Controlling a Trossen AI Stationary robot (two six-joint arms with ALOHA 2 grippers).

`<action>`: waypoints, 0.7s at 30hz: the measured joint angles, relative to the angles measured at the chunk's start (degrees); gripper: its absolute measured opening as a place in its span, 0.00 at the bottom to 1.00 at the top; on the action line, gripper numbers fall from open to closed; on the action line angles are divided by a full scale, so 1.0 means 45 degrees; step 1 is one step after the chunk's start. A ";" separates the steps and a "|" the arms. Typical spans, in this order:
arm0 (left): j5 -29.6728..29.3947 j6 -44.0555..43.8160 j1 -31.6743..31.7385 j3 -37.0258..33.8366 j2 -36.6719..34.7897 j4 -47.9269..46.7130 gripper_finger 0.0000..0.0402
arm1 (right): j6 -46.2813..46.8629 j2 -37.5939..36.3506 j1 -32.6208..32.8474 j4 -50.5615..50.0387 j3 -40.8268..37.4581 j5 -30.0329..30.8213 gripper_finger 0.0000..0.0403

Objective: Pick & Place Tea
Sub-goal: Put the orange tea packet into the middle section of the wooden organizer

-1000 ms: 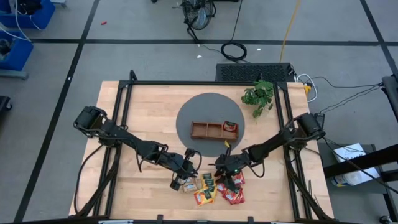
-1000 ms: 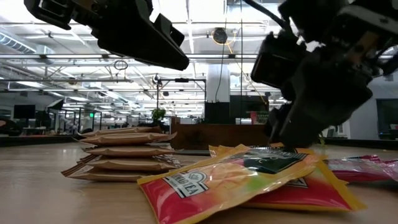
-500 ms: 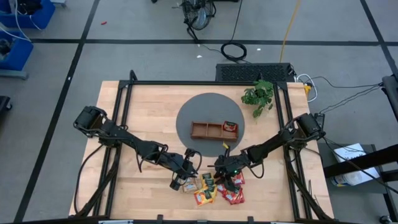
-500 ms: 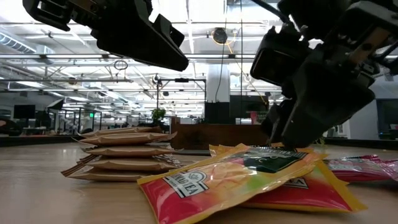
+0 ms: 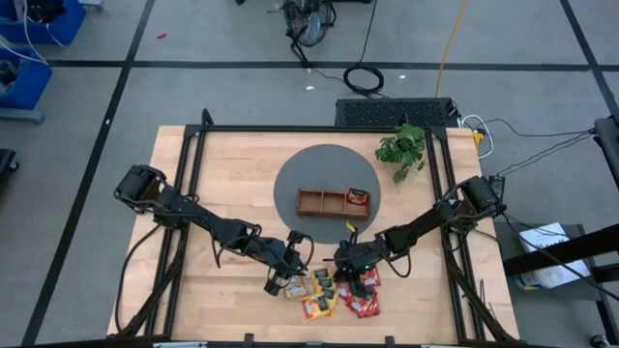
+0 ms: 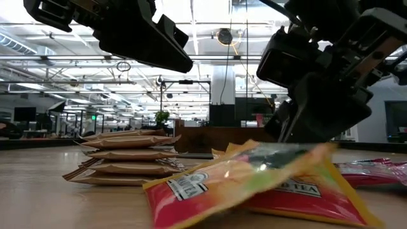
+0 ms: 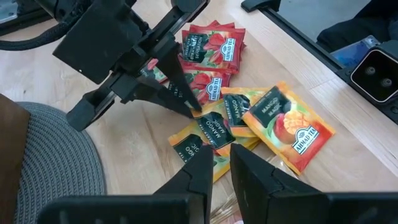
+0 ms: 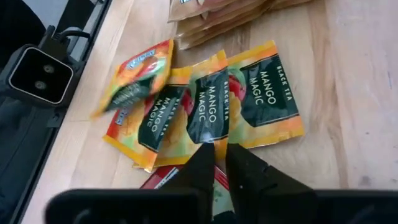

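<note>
The pick is in hand. The right hand [image 5: 350,281] is down on the heap of tea sachets [image 5: 340,294] that lies at the near edge of the desk [image 5: 232,169], well short of the wooden tray [image 5: 334,202] on its grey round mat [image 5: 290,188]. In the right wrist view its two fingers [image 8: 202,163] have drawn nearly together on the edge of one mango sachet [image 8: 208,114], which curls up between them; I judge it pinched but not yet lifted clear of the others. From table height the front sachet [image 6: 235,184] looks tipped up and smeared, so the pile seems disturbed by the pull.

The left hand [image 5: 282,280] hangs just beside the same heap, on the side away from the plant [image 5: 402,147], above the stack of beige sachets [image 6: 124,159]. Its fingers [image 7: 198,175] stand close together with a narrow gap and hold nothing that I can see.

One red sachet [image 5: 358,195] already lies in the tray's end compartment nearest the plant. Next, I reckon, comes a straight lift to peel the mango sachet off its neighbours, then a carry over to the tray.
</note>
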 joint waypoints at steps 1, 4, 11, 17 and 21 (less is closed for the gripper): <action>0.0000 -0.0001 0.0000 0.0000 0.0000 0.0000 0.16 | -0.0065 0.0000 0.0000 0.0059 0.0000 0.0001 0.02; 0.0000 -0.0015 0.0000 0.0000 0.0000 0.0000 0.16 | -0.0155 0.0000 0.0000 0.0208 0.0000 0.0037 0.01; 0.0001 -0.0019 0.0000 0.0000 0.0000 -0.0007 0.16 | -0.0495 -0.0704 -0.0053 -0.0166 0.0106 0.0111 0.00; -0.0005 0.0040 0.0000 -0.0005 0.0000 -0.0019 0.16 | -0.1486 -0.2488 -0.0049 -0.2549 0.0560 0.1498 0.00; -0.0472 0.0238 0.0000 -0.0005 0.0000 -0.0031 0.16 | -0.1881 -0.3578 -0.0049 -0.3871 0.0646 0.2429 0.00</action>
